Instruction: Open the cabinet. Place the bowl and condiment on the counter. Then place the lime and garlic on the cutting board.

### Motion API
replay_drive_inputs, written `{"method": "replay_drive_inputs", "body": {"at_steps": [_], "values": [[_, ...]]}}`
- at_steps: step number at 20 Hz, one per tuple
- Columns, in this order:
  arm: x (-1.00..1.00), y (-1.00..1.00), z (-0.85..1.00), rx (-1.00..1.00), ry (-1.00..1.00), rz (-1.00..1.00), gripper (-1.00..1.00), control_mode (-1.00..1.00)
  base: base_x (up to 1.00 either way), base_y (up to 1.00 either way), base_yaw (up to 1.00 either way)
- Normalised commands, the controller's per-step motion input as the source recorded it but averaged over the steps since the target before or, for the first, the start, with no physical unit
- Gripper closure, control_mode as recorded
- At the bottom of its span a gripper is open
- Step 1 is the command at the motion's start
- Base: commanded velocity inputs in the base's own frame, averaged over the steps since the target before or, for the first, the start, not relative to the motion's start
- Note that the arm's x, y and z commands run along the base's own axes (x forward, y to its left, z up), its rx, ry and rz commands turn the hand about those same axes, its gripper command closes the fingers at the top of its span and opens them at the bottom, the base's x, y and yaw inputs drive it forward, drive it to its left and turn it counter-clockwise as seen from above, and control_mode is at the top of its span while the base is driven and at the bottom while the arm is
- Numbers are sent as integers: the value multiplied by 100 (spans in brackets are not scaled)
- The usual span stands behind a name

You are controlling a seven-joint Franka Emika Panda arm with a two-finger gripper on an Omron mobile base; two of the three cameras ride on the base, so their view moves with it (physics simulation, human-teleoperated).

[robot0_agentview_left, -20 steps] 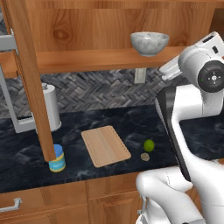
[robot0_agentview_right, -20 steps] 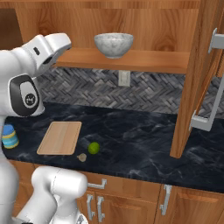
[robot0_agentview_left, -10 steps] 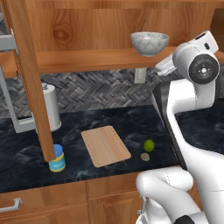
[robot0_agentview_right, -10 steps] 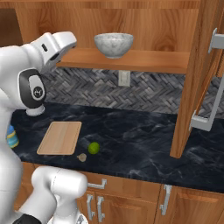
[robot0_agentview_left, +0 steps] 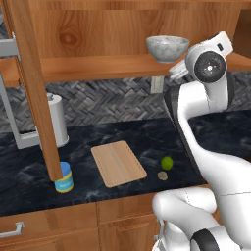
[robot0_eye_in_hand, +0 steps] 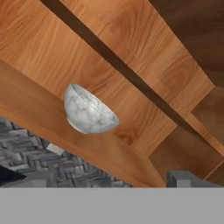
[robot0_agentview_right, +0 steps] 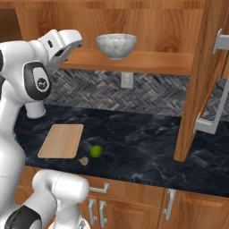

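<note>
The cabinet (robot0_agentview_left: 29,88) stands open, its doors swung out to both sides. On its lower shelf sits the grey-white bowl (robot0_agentview_left: 167,47) (robot0_agentview_right: 116,45) (robot0_eye_in_hand: 89,109). My gripper (robot0_agentview_left: 179,71) (robot0_eye_in_hand: 109,181) hovers at shelf height to the bowl's right, apart from it, open and empty. On the dark counter (robot0_agentview_left: 122,132) the condiment jar (robot0_agentview_left: 64,177) stands by the left door's foot. The cutting board (robot0_agentview_left: 118,163) (robot0_agentview_right: 61,140) lies bare. Right of it lie the lime (robot0_agentview_left: 167,163) (robot0_agentview_right: 95,151) and, closer to the front edge, the garlic (robot0_agentview_left: 162,175) (robot0_agentview_right: 83,160).
A white paper-towel roll (robot0_agentview_left: 58,120) stands at the back left of the counter. The right cabinet door (robot0_agentview_right: 201,80) hangs out over the counter, its grey bar handle on the outer side. A wall socket (robot0_agentview_right: 127,80) sits in the herringbone backsplash under the shelf.
The hand has risen a little and swung closer to the bowl on the shelf. The jaws have stayed open. Nothing on the counter has moved.
</note>
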Motion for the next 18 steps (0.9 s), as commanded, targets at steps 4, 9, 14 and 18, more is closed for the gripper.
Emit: {"method": "replay_drive_inputs", "body": {"at_steps": [4, 9, 14, 18], "values": [[28, 0, 0, 2, 6, -4, -100, -100, 0, 0, 0], [16, 0, 0, 6, 0, 0, -100, -100, 0, 0, 0], [18, 0, -4, 5, 0, 0, -100, -100, 0, 0, 0], [30, 0, -13, 3, 0, 0, -100, -100, 0, 0, 0]]}}
